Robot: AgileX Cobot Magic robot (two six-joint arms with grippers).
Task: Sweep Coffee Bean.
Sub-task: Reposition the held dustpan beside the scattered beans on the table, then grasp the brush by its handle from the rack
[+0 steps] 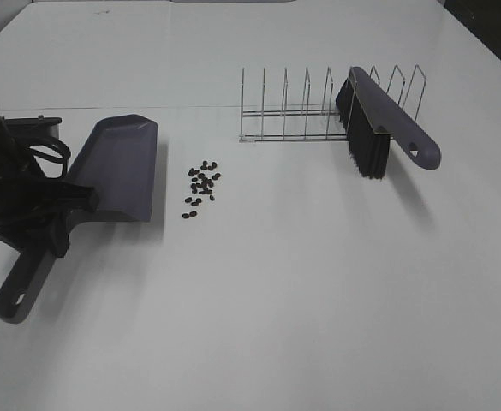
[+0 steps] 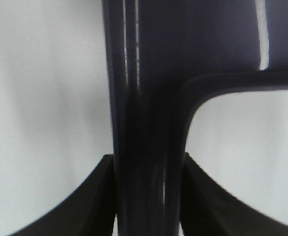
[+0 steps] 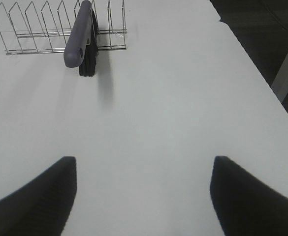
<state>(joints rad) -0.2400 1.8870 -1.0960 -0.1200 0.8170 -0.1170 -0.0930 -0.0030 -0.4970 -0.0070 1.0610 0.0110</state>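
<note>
Left gripper (image 2: 148, 194) is clamped on the dustpan (image 1: 122, 167) handle, with coffee beans (image 1: 201, 181) scattered just beside its lip. Right gripper (image 3: 144, 196) is spread apart over the table (image 3: 158, 123).

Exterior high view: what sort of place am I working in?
Likely a staged lab tabletop, not a kitchen: a plain white table, a wire rack holding a brush, and a dustpan beside a cluster of coffee beans.
</note>
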